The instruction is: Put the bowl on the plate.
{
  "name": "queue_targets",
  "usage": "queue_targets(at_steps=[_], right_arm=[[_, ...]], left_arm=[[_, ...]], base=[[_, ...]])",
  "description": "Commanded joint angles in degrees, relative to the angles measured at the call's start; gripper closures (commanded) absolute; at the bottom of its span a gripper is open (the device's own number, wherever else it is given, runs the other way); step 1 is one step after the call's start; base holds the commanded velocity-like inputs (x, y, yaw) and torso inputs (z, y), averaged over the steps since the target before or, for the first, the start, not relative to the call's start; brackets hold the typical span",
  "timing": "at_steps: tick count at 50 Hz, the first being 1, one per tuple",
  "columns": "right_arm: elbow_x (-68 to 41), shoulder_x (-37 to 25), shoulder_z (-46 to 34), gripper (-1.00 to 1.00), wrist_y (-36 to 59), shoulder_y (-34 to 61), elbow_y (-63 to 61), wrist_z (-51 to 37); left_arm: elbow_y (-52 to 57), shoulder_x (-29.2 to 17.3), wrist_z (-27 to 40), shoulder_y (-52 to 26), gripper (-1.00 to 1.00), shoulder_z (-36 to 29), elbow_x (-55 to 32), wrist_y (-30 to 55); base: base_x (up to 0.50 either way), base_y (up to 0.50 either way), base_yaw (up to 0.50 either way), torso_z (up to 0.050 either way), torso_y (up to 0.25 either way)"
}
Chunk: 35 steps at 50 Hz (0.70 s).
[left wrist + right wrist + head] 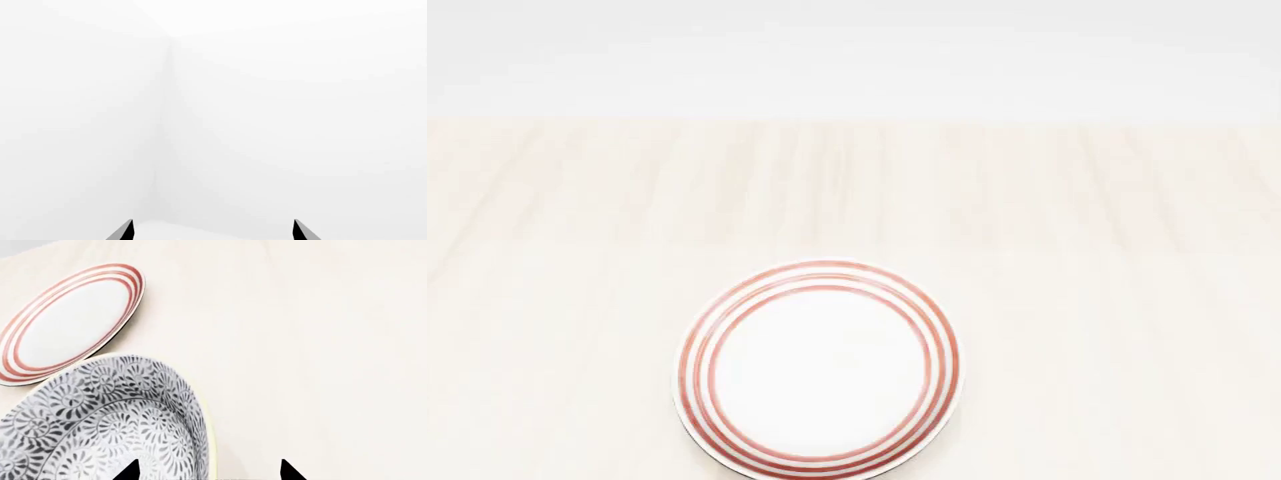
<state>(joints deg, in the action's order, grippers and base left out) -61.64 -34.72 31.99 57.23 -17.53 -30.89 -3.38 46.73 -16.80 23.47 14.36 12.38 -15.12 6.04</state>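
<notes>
The plate, white with red rings, lies on the pale wooden table near the lower edge of the head view; no gripper or bowl shows there. In the right wrist view the grey-blue floral bowl stands upright right beside the plate. My right gripper is open and straddles the bowl's pale rim, with one fingertip over the inside and the other over the table outside. My left gripper is open with nothing between its fingers, facing blank white walls.
The table stretches bare and pale beyond the bowl and plate. A white wall rises behind the table's far edge. The left wrist view shows only a white corner of walls.
</notes>
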Motion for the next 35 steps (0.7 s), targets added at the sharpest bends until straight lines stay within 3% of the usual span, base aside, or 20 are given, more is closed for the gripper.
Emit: queue_targets(at_steps=[1, 20, 21, 35], right_arm=[[1.5, 0.4, -1.9, -1.00, -0.8, 0.4, 1.5, 0.7], [2.4, 0.6, -4.1, -1.00, -1.3, 1.1, 2.7, 1.2], [2.0, 0.8, -3.8, 1.00, -1.2, 1.2, 2.8, 1.1], [0.1, 1.4, -1.3, 1.00, -2.2, 0.4, -2.0, -0.1]], left_arm=[[0.1, -0.3, 0.3, 0.1, -1.00, -0.1, -0.1, -0.1], [0.3, -0.6, 0.8, 0.5, -1.00, 0.1, -0.3, -0.3], [0.3, -0.7, 0.8, 0.5, -1.00, 0.0, -0.3, -0.4], [0.4, -1.0, 1.0, 0.7, -1.00, 0.1, -0.6, -0.6]], base=[[0.00, 0.00, 0.00, 0.000, 0.000], [0.00, 0.00, 0.00, 0.000, 0.000], [0.00, 0.00, 0.00, 0.000, 0.000], [0.00, 0.00, 0.00, 0.000, 0.000]])
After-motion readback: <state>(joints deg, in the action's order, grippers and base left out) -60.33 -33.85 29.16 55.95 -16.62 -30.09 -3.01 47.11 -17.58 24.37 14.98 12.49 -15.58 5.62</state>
